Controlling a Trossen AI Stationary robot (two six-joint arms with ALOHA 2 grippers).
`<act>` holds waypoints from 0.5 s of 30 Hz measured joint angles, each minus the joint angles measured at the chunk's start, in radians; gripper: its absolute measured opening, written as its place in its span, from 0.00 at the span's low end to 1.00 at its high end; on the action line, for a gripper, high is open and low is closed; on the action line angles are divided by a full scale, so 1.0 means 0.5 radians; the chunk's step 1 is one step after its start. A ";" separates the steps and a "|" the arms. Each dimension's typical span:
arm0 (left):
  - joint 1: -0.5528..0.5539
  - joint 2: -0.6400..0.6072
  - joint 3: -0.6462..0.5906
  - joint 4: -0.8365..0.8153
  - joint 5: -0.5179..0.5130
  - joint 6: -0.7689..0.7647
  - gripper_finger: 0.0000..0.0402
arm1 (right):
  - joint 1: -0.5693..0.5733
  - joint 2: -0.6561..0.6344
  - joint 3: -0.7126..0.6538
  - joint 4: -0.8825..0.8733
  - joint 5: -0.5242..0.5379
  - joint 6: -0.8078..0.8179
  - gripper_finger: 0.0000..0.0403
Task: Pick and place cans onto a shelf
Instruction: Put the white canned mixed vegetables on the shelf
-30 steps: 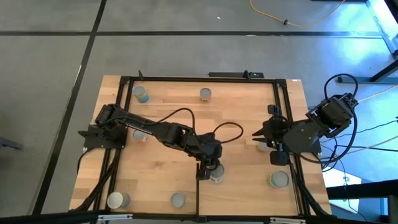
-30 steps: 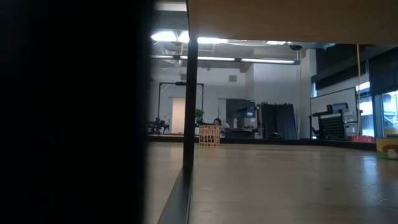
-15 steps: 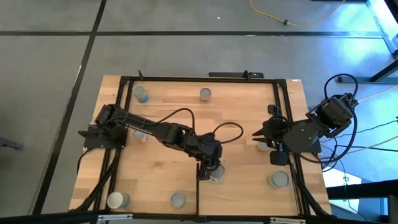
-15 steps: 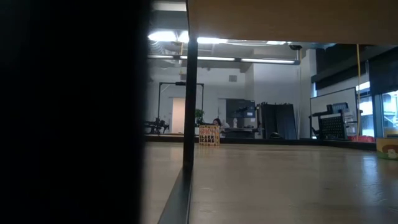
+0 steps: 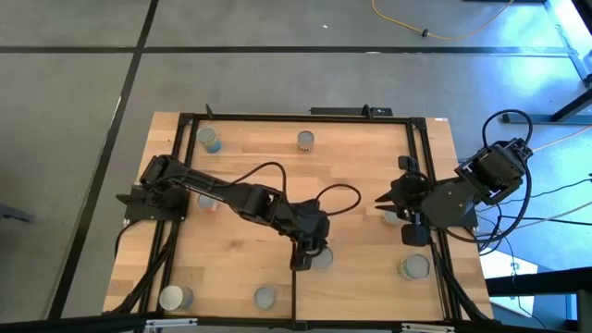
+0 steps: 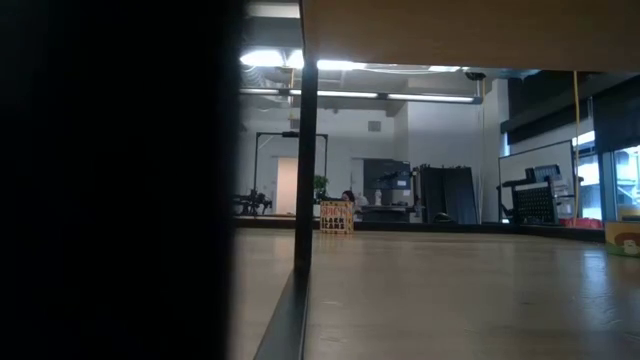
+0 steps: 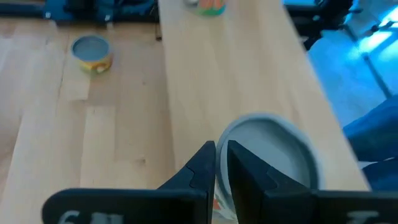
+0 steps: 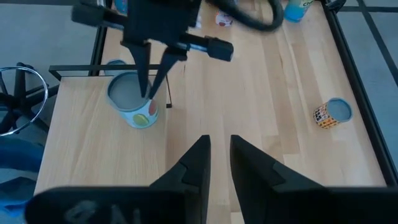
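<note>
Hovering at the far left corner of the shelf point(image 5: 365, 289), my left gripper point(image 5: 313, 253) hangs right over the rim of a grey-topped tin point(image 5: 323, 260) that stands upright on the pale panel, just beside its dark edge strip. This gripper does not have the tin's rim in its grasp, though its tips seem to meet the lid's edge in both wrist views. My right gripper point(image 8: 219, 142) waits at the table's right side, well apart from that tin, its two fingers parted with nothing between them. A second tin point(image 5: 413, 267) sits on the shelf near the right frame rail. Others stand scattered on the striped plank tabletop point(image 5: 356, 166): a blue-labelled one point(image 5: 209, 140) and a grey-topped one point(image 5: 306, 140) along the far edge, two more point(image 5: 174, 298) point(image 5: 265, 297) along the near edge. From table height, a dark post point(image 6: 306, 150), a patterned tin, part of another and the room beyond show.
</note>
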State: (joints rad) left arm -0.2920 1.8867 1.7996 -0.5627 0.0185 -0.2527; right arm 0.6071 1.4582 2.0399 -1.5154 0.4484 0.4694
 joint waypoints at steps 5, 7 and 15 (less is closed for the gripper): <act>-0.008 -0.058 0.001 0.026 -0.005 0.003 0.09 | 0.000 0.000 0.000 0.001 -0.001 0.000 0.16; -0.008 -0.092 -0.002 -0.007 -0.016 0.032 0.09 | 0.000 0.000 0.000 0.001 -0.001 0.000 0.16; -0.025 -0.192 0.000 -0.120 -0.016 0.102 0.05 | 0.000 0.000 0.000 0.010 -0.001 -0.002 0.16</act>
State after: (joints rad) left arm -0.3043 1.7906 1.7996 -0.6228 0.0105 -0.2019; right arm 0.6070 1.4582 2.0399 -1.5105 0.4480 0.4683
